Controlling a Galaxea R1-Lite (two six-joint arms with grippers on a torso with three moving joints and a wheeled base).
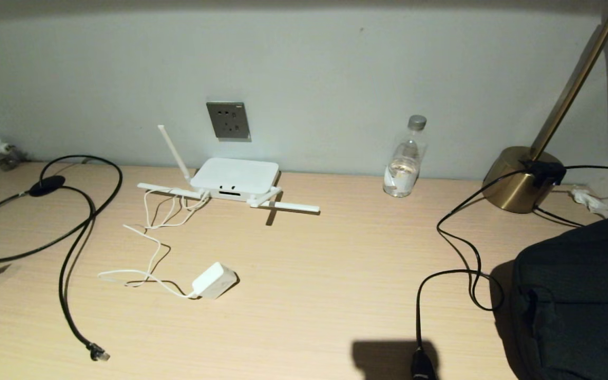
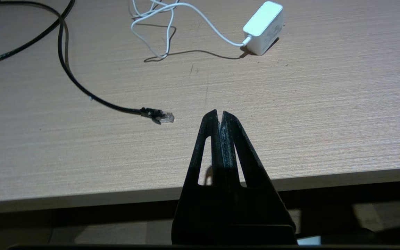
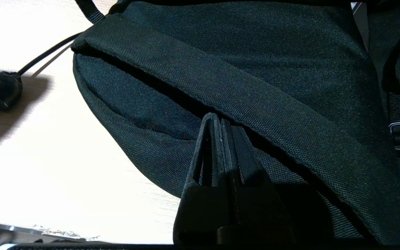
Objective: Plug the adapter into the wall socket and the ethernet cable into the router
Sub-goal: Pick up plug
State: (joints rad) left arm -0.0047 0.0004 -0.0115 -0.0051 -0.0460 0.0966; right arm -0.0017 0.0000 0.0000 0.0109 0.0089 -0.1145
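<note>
The white adapter (image 1: 214,281) lies loose on the desk, its thin white cord trailing back to the router (image 1: 234,178) under the wall. Above the router sits the grey wall socket (image 1: 228,121), with nothing in it. The black ethernet cable (image 1: 74,248) loops across the desk's left side; its clear plug (image 1: 99,354) lies near the front edge. In the left wrist view my left gripper (image 2: 220,114) is shut and empty over the desk's front edge, the clear plug (image 2: 161,116) just beside it and the adapter (image 2: 263,27) farther off. My right gripper (image 3: 216,119) is shut, empty, against a dark bag.
A dark fabric bag (image 1: 578,301) fills the front right corner. A brass lamp (image 1: 523,177) with a thin black cord and black plug (image 1: 423,364) stands at the back right. A water bottle (image 1: 405,158) stands by the wall. Small white items lie at the far left.
</note>
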